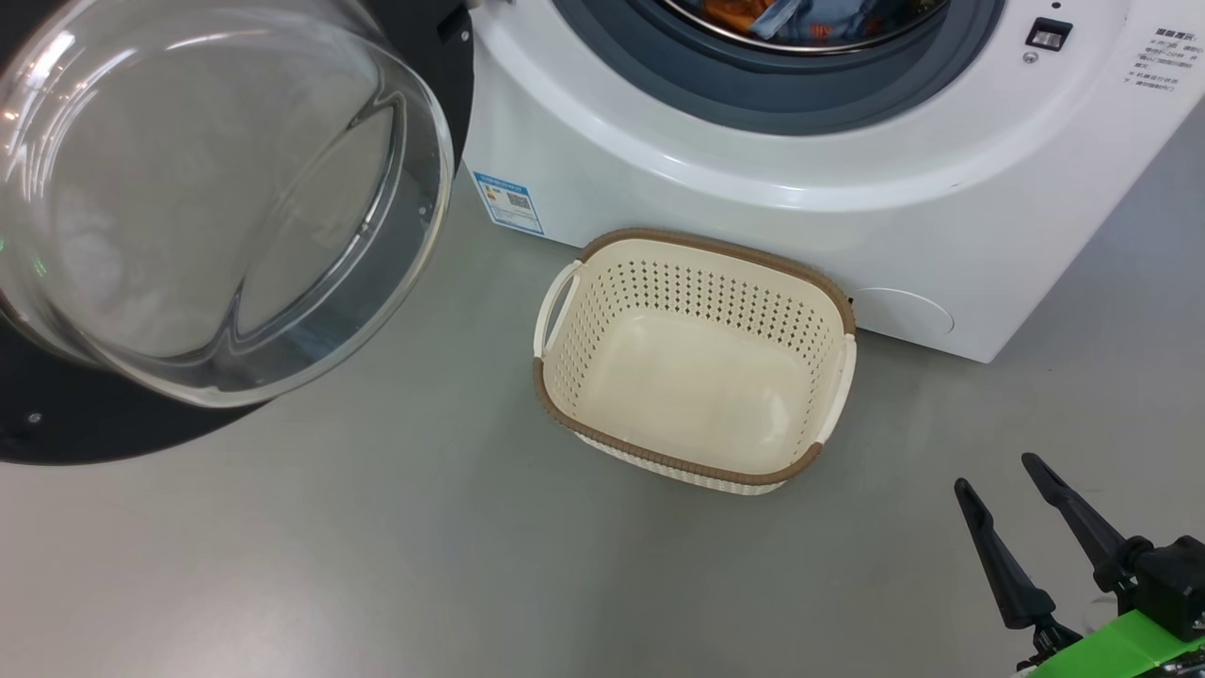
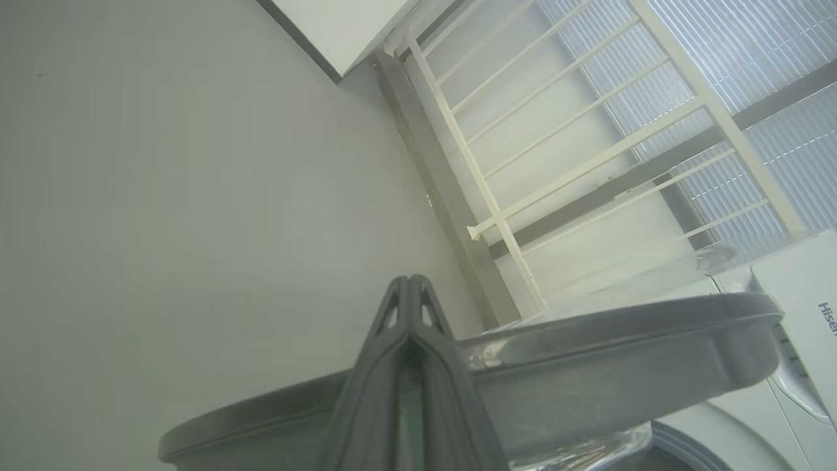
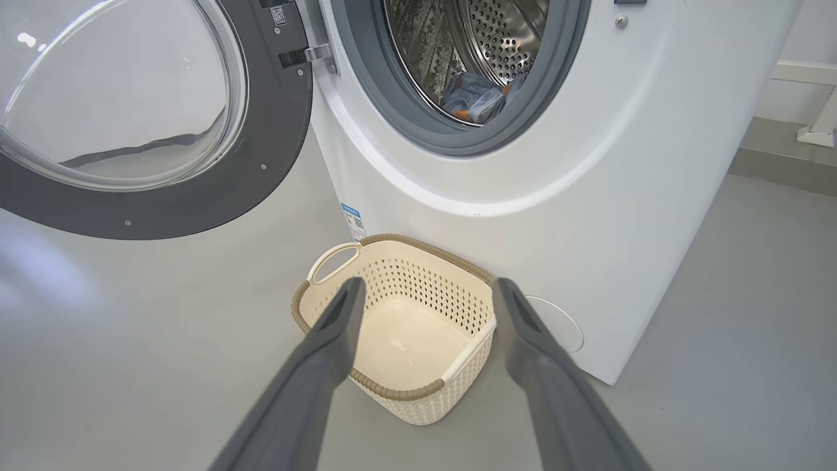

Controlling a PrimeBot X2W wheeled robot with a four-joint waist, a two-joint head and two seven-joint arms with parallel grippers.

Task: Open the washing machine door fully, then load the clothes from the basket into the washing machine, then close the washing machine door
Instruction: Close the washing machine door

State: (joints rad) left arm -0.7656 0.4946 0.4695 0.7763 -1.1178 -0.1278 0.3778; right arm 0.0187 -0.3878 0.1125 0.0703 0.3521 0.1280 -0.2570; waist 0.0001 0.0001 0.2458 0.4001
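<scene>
1. Loading is judged done: the basket (image 1: 697, 247) is seen empty on the floor (image 1: 377, 565), just beside the washing machine (image 1: 753, 179) front.
2. The clothes (image 3: 474, 101) are seen inside the drum (image 3: 510, 39), low down.
3. The washing machine door (image 1: 56, 414) is swung wide to the left; closing it is the one step left.
4. The left gripper (image 2: 410, 280) is pressed shut with nothing held; it is placed at that door's edge, and contact cannot be told.
5. The right gripper (image 1: 996, 473) is spread wide and empty, well apart from the basket.
</scene>
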